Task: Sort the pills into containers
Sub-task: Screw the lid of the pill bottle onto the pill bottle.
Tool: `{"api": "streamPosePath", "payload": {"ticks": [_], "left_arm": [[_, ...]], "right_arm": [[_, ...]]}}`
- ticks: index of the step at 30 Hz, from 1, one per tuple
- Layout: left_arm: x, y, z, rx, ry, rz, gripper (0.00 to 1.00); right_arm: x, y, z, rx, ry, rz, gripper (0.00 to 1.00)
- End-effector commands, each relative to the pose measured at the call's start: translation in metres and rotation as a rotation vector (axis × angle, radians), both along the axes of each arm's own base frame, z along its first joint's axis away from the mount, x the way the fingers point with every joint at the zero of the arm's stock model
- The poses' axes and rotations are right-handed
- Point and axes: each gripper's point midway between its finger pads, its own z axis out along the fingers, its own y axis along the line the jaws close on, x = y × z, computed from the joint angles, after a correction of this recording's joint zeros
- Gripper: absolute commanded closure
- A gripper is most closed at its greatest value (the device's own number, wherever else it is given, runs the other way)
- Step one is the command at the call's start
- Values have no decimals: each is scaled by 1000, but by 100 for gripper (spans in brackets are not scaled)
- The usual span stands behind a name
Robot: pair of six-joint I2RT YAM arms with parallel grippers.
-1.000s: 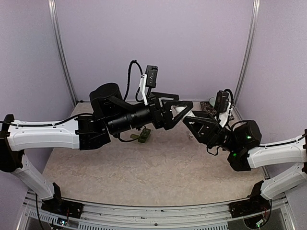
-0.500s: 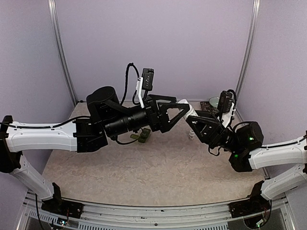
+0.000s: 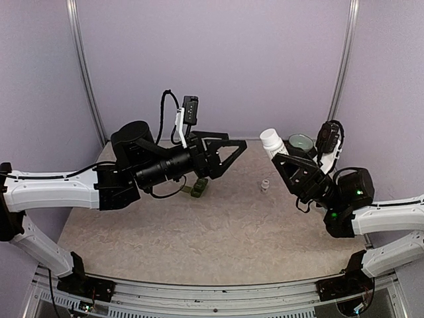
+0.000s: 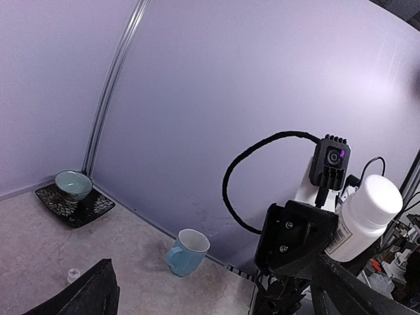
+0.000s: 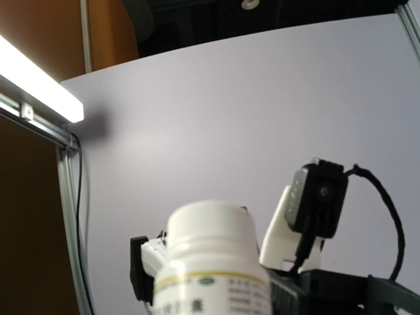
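Currently two arms are raised over the beige speckled tabletop [image 3: 199, 238]. The left claw [image 3: 230, 158] has its jaws wide apart and holds nothing. The right claw [image 3: 281, 159] is clamped on one white plastic pill bottle with a white cap [image 3: 271, 141], which is tilted and held up in the air, well above the tabletop. In the right wrist view a yellow-green band shows on its label.

One dark green plastic strip of containers [image 3: 199, 189] lies on the tabletop under the left arm, apart from both claws; its compartments are too small to count. One small white round piece [image 3: 265, 186] stands on the tabletop between the strip and the right arm; I cannot tell what it is.

Near the back wall there is one green ceramic bowl [image 4: 72, 184] on one dark square saucer [image 4: 92, 209], and one pale blue mug [image 4: 187, 251] beside them.
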Motion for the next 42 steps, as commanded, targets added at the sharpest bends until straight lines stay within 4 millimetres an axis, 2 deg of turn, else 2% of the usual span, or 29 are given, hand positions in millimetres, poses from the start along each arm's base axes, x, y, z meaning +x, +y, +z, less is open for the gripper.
{"api": "streamPosePath", "payload": {"ticks": [1,5,7,15,19,30,42], "left_arm": [[-21,7,27,-58,-56,-65,1],[-50,-8,43,-57,-127,-150,1],[-52,-16,45,-54,-133,-159,1],[-40,-32,56,-74,-148,-130,1],[-30,-38,51,-57,-136,-105,1],[-9,-28,40,-53,-95,-39,1],[-8,-25,28,-29,-76,-39,2]], "right_arm": [[2,-4,1,3,-10,-35,100],[11,1,-6,-16,19,-64,100],[15,7,-9,-39,27,-64,100],[16,24,-23,-77,32,-3,100],[10,26,-23,-77,13,35,100],[-3,21,-17,-60,-36,54,100],[-6,11,-4,-32,-57,22,100]]}}
